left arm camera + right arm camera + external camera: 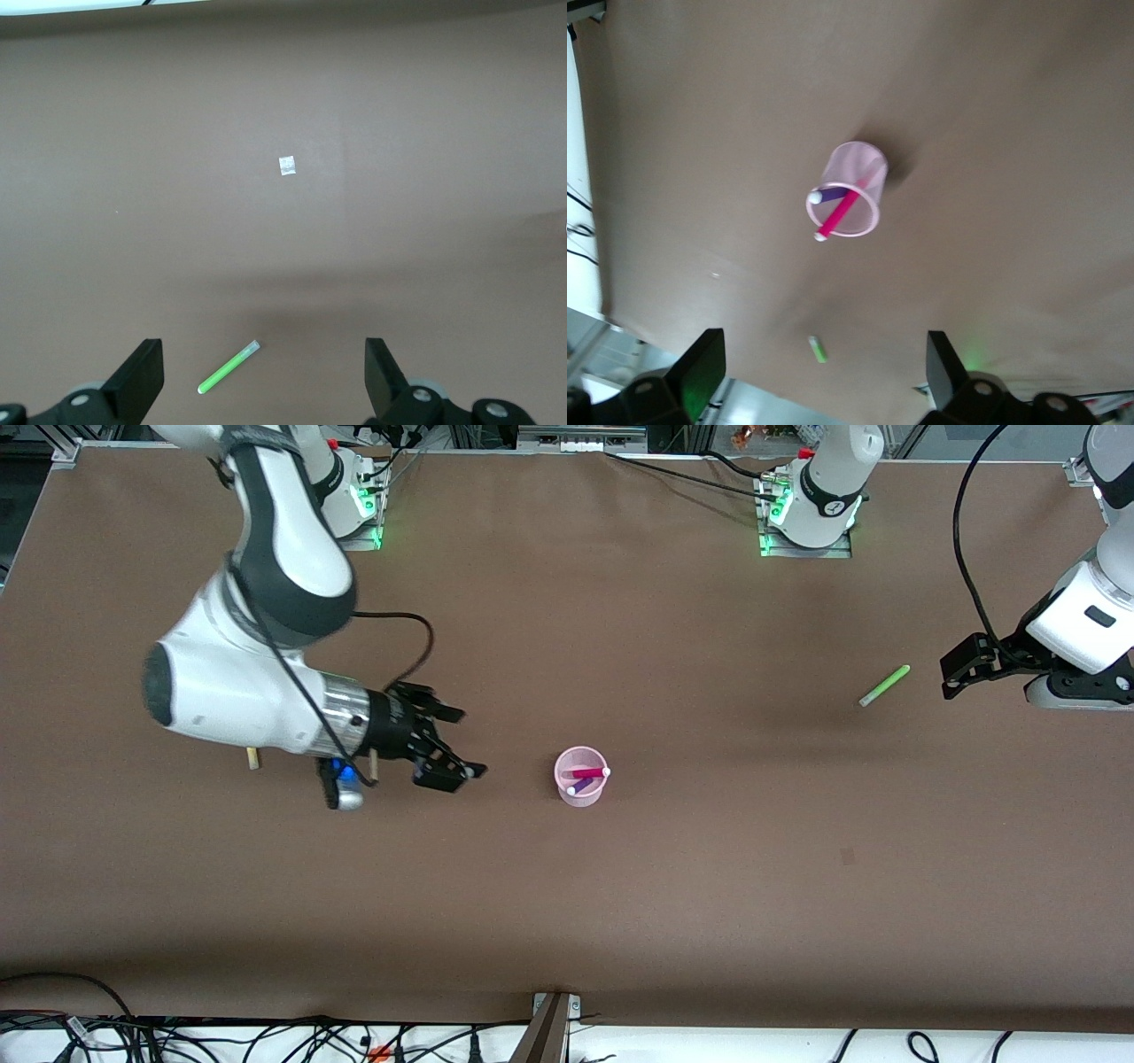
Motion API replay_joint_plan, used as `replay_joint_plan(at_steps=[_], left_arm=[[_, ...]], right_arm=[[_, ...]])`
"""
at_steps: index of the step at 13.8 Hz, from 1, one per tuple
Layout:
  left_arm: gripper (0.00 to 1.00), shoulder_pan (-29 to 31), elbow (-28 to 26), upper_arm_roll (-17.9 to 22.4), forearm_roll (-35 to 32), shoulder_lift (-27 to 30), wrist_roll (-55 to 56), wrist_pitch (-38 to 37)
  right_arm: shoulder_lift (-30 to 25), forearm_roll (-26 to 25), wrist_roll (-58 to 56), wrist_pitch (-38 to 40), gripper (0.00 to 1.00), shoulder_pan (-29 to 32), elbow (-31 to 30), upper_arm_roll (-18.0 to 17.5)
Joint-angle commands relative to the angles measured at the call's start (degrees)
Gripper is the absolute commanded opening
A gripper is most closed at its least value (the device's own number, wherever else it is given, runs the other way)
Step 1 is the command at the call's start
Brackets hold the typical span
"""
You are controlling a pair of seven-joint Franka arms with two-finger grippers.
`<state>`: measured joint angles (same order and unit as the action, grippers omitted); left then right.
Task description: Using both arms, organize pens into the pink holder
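The pink holder [580, 797] stands upright mid-table with the magenta-pink pen [586, 772] and the purple pen [580, 786] in it. The right wrist view shows it too [855, 159], with both pens leaning on its rim. The light green pen [884, 685] lies on the table toward the left arm's end. My left gripper [952, 677] is open and empty beside it, and the pen [229, 367] lies below and to one side of its fingers [142, 379]. My right gripper [468, 741] is open and empty above the table beside the holder, toward the right arm's end. The yellow pen is partly hidden by the right arm.
A small white scrap [286, 166] lies on the brown table [709, 886]. The arm bases [811, 522] stand along the table's edge farthest from the front camera. Cables run along the nearest edge [354, 1036].
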<state>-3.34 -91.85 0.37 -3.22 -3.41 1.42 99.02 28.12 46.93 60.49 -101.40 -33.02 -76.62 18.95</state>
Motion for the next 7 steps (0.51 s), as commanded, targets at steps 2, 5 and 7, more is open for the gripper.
replay_joint_plan(at_steps=[2, 5, 7], left_arm=[[1.00, 0.70, 1.32, -0.02, 1.28, -0.63, -0.46, -0.76], [1.00, 1.14, 1.23, -0.02, 1.99, -0.63, -0.46, -0.93], [1.00, 1.84, 1.23, -0.02, 2.07, -0.63, -0.46, -1.90]], right_arm=[[-12.44, -8.05, -13.59, 2.53, 1.00, -0.56, -12.12, 1.88], [-19.13, -16.84, -24.14, 6.29, 1.00, -0.12, -16.45, 3.19], [-22.04, -22.03, -31.70, 11.38, 1.00, 4.42, -17.16, 2.85]])
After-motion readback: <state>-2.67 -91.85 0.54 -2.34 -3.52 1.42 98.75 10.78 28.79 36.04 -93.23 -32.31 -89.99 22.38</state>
